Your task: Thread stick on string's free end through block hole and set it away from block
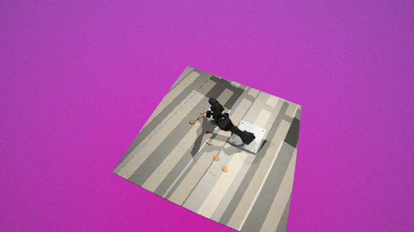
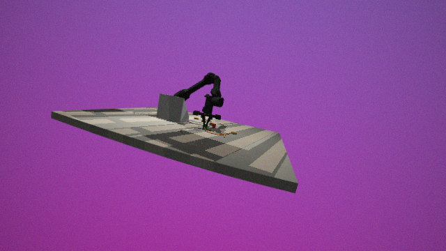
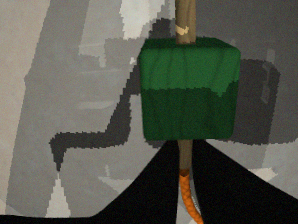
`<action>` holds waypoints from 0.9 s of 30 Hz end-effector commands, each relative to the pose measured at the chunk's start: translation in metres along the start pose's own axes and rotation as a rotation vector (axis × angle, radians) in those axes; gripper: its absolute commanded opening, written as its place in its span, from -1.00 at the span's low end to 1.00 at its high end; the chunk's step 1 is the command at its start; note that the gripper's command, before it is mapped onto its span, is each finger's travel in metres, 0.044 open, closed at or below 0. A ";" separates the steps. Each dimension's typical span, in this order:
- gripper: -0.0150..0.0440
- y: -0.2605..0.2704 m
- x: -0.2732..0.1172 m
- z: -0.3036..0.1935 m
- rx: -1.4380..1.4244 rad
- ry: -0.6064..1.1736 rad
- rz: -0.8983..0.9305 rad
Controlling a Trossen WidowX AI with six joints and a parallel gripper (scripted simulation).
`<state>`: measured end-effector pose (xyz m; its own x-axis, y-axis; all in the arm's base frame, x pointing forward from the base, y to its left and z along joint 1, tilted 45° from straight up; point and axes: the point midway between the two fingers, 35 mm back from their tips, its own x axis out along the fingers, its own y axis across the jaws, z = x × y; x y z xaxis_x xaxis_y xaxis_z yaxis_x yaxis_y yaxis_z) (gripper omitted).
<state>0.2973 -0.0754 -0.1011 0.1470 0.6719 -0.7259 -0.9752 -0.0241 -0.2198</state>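
Note:
The green block (image 3: 190,70) (image 1: 215,123) stands on the table, with the wooden stick (image 3: 185,15) running through its hole. One end sticks out on the far side, the other on the near side. My gripper (image 3: 184,148) (image 2: 205,127) is shut on the stick at the near side, its fingertips close against the block or touching it; which, I cannot tell. The orange string (image 3: 186,192) (image 2: 217,134) leaves the stick's near end and runs to the round wooden button (image 1: 191,122) (image 2: 234,132). No string shows on the far side.
A small red object (image 1: 207,131) (image 2: 214,125) lies near the green block. Two loose wooden discs (image 1: 216,157) (image 1: 224,168), a short wooden piece (image 1: 209,143) and several thin sticks (image 1: 210,172) (image 1: 230,106) lie around. The arm stands on a pale base (image 1: 258,134) (image 2: 171,109).

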 end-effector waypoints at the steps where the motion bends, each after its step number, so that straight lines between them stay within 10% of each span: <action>1: -0.22 0.000 0.000 0.000 0.001 0.000 0.000; 21: -0.08 -0.002 -0.077 -0.005 0.023 0.010 -0.013; 27: -0.08 -0.002 -0.077 0.005 0.529 0.002 -0.012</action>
<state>0.2874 -0.1290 -0.0468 0.1579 0.6657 -0.7294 -0.9847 0.1616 -0.0656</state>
